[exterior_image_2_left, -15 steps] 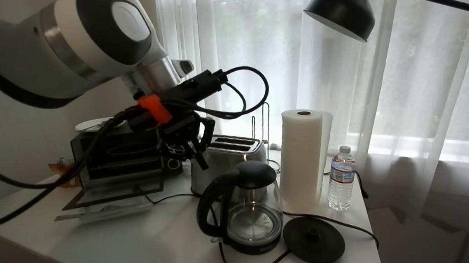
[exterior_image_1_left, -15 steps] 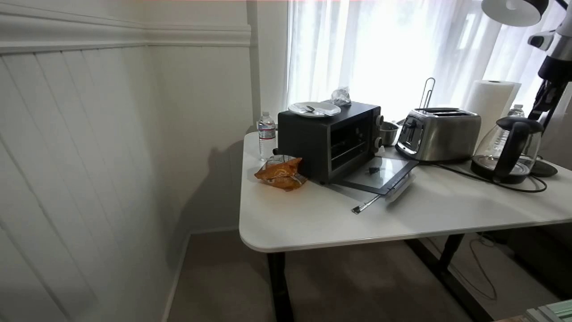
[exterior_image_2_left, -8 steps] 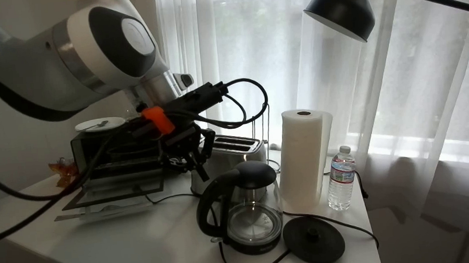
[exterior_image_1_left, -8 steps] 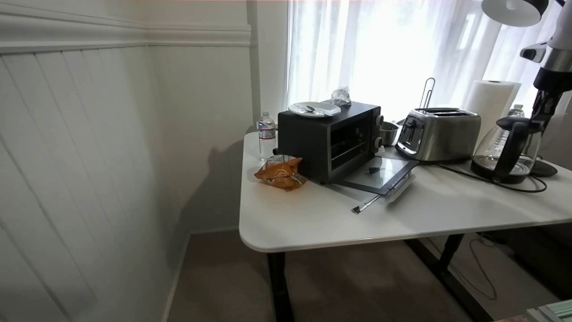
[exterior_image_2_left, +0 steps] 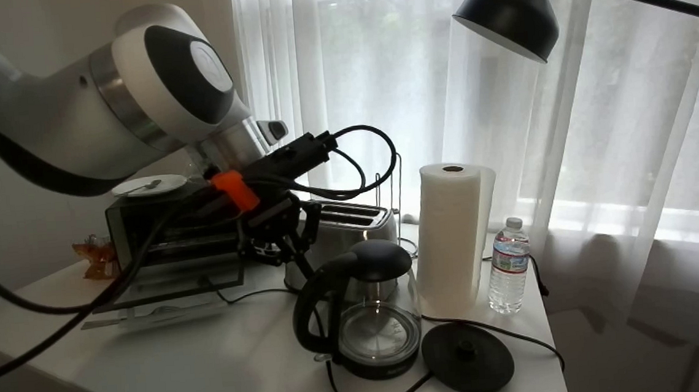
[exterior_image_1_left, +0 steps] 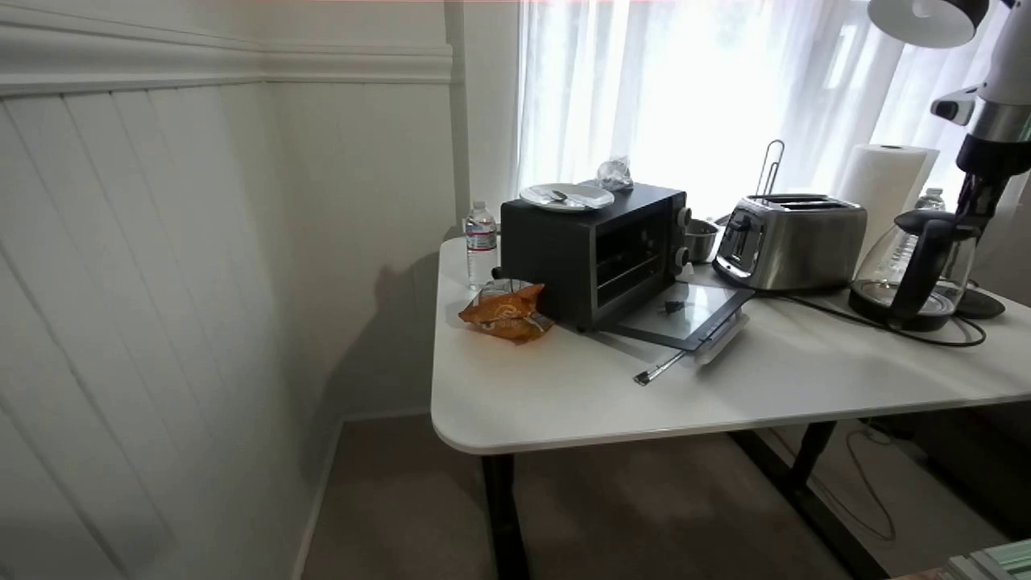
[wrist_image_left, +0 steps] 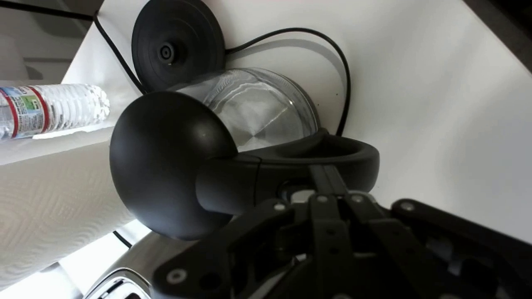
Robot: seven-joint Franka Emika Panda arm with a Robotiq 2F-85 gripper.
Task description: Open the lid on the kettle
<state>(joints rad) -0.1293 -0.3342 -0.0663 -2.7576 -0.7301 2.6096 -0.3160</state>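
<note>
On the white worktop [exterior_image_1_left: 564,403]: two clear plastic bottles [exterior_image_2_left: 510,265], near opposite end edges; one glass kettle [exterior_image_2_left: 379,335] with one domed black lid [wrist_image_left: 166,166]; one round black base [exterior_image_2_left: 468,360]; one steel toaster [exterior_image_1_left: 805,250]; one boxy dark oven [exterior_image_1_left: 548,266]; one white paper-towel roll [exterior_image_2_left: 449,238]; one crumpled orange bag [exterior_image_1_left: 509,316].
</note>
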